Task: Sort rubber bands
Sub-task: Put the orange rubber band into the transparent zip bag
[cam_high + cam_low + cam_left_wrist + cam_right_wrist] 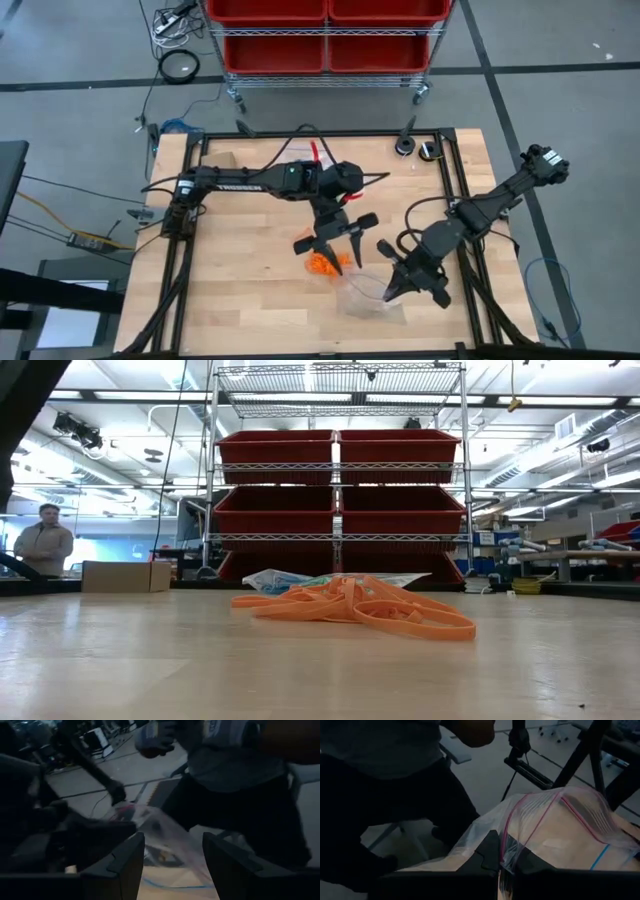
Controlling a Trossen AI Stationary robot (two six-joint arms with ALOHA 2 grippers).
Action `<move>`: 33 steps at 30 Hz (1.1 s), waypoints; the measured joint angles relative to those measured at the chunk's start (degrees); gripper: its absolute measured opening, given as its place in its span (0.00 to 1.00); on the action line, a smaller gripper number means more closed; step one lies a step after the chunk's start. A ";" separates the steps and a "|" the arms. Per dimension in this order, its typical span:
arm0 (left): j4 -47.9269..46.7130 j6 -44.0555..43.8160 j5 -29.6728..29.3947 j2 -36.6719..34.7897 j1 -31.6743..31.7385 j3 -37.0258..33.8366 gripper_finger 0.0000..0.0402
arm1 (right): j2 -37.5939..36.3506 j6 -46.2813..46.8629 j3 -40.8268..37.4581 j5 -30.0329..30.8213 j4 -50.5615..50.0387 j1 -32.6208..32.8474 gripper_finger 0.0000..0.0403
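High view puts the orange rubber bands (pixel 323 264) in a loose heap directly under the left gripper (pixel 333 243), whose fingers hang apart and empty over them, so that arm is plainly the nearer. The right gripper (pixel 400 284) sits just beside the heap on its far side from the left arm's base, pinched shut on the lip of a clear zip bag (pixel 555 827). Bare pale wood tabletop (pixel 250 280) lies around the heap, with red bins (pixel 340 490) on a wire rack beyond.
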 joint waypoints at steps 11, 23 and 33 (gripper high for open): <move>-3.78 0.01 1.55 0.27 0.02 0.00 0.50 | -1.21 -1.21 0.00 -1.75 2.32 -0.89 0.00; -7.66 2.51 0.91 0.39 -0.05 0.00 0.49 | -1.21 -2.32 0.00 -2.77 3.03 -2.20 0.00; -9.33 2.99 2.16 0.39 -0.07 0.00 0.37 | -1.21 -4.14 0.00 -3.48 4.04 -3.29 0.00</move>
